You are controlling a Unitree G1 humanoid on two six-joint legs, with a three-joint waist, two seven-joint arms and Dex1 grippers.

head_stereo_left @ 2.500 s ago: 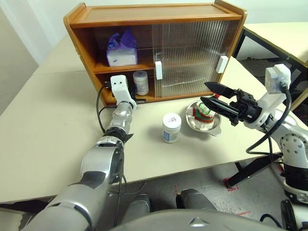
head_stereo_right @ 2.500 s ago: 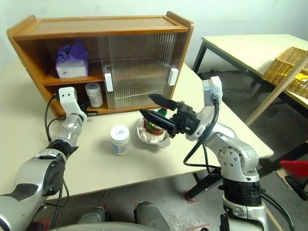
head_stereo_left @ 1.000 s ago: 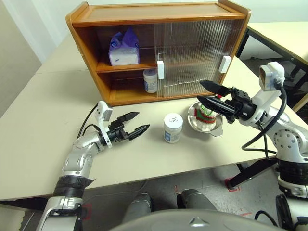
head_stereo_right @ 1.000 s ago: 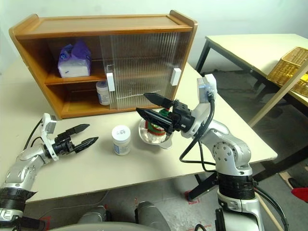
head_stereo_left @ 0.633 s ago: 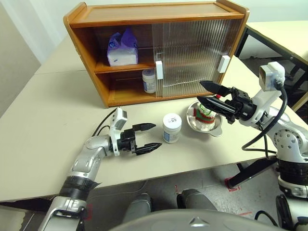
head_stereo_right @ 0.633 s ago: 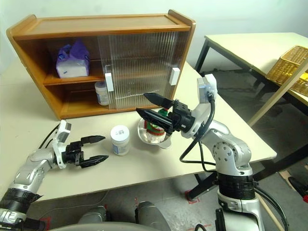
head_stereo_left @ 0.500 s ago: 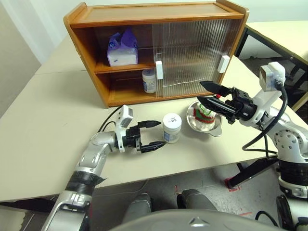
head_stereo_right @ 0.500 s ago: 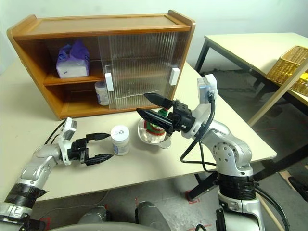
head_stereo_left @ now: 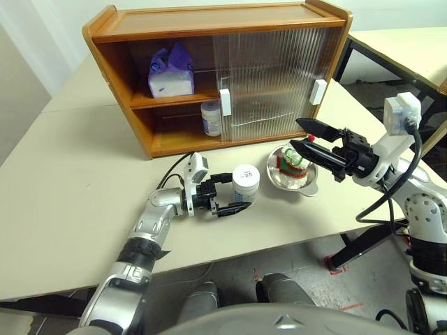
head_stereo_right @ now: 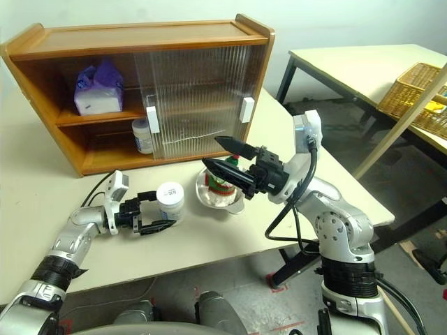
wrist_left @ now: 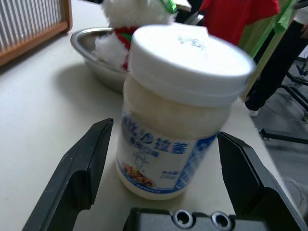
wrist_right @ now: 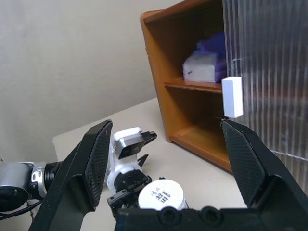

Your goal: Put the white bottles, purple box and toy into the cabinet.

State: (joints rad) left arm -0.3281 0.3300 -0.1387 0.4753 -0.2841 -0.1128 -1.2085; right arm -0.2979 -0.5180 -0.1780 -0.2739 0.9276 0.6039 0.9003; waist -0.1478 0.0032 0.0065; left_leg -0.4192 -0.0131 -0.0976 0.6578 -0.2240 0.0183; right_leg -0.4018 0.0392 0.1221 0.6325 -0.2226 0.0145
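Left end effector (head_stereo_left: 227,195) spread wide, upright white bottle (head_stereo_left: 245,184) standing between its fingers, untouched.

I count two white bottles: one (head_stereo_left: 245,183) on the bench (head_stereo_left: 70,181), one (head_stereo_left: 210,118) on the lower shelf of the cabinet (head_stereo_left: 209,28). One purple box (head_stereo_left: 170,72) sits on the upper shelf. One toy (head_stereo_left: 292,161) lies in one steel bowl (head_stereo_left: 307,187). The cabinet has two white door handles.
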